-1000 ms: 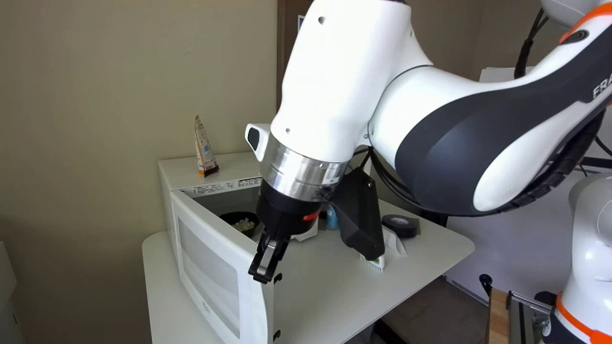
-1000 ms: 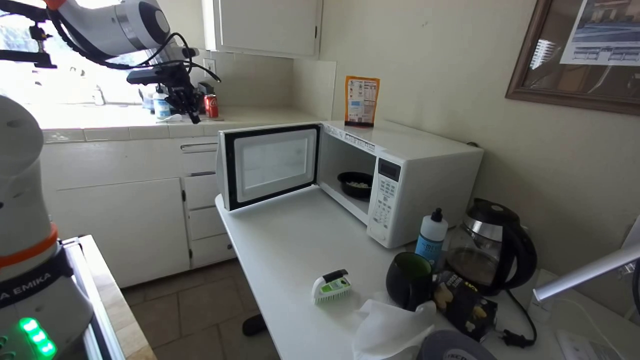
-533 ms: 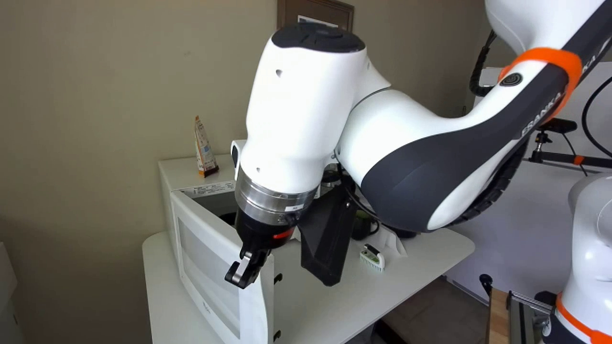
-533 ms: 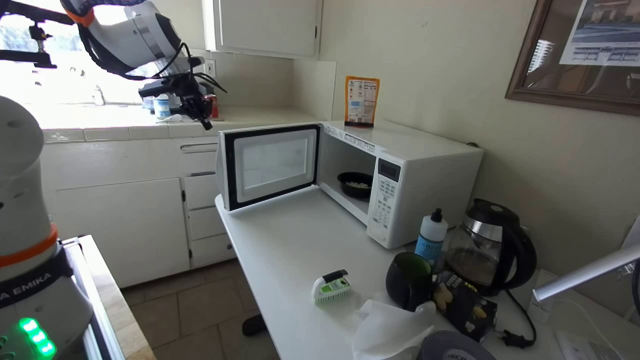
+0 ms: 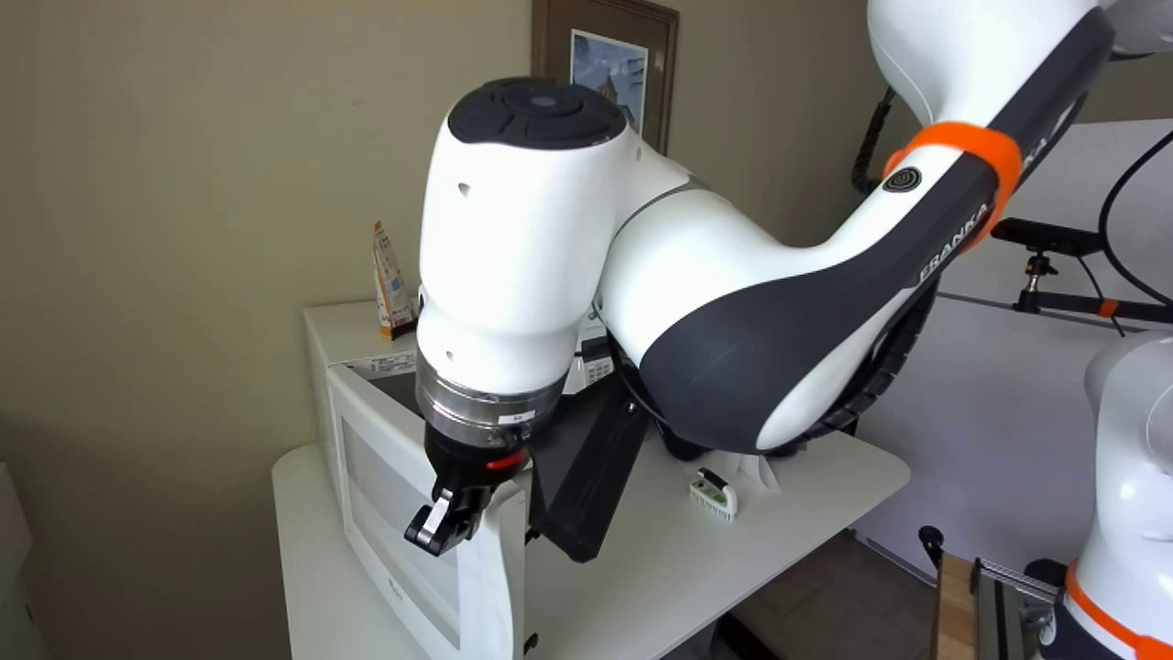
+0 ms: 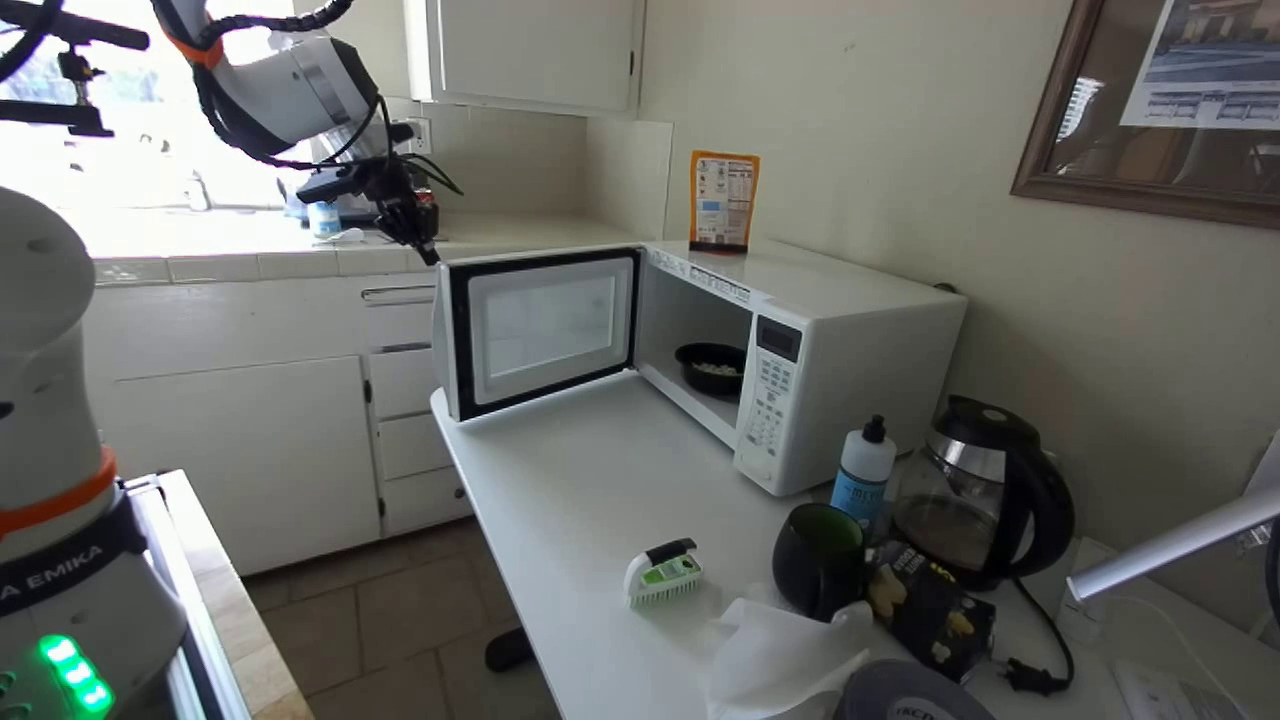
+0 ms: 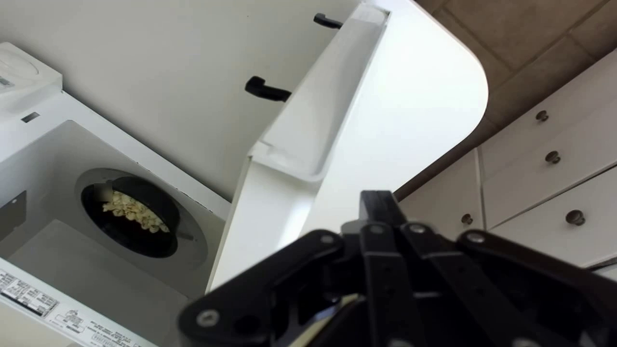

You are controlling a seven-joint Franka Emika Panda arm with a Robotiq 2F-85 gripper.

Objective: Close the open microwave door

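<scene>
The white microwave (image 6: 880, 350) stands on a white table and also shows behind the arm in an exterior view (image 5: 344, 335). Its door (image 6: 545, 325) stands wide open, swung out from the front; its outer face with the pale window (image 5: 394, 513) faces away from the cavity. My gripper (image 5: 426, 541) is shut and empty, near the door's free upper end on its outer side. In an exterior view the gripper (image 6: 430, 255) shows just beyond the door's upper corner. In the wrist view the fingertips (image 7: 378, 197) are together, right of the door's top edge (image 7: 260, 207); contact is not visible.
A black bowl with popcorn (image 7: 164, 202) sits inside the microwave. An orange and white bag (image 6: 724, 205) stands on its top. A brush (image 6: 662, 575), mug (image 6: 800, 550), bottle (image 6: 862, 475) and kettle (image 6: 950, 510) are on the table. Cabinets (image 6: 240, 440) stand behind the door.
The arm and shut gripper have moved lower and across to the door's outer side, from out beyond its free upper end. The door has not visibly moved.
</scene>
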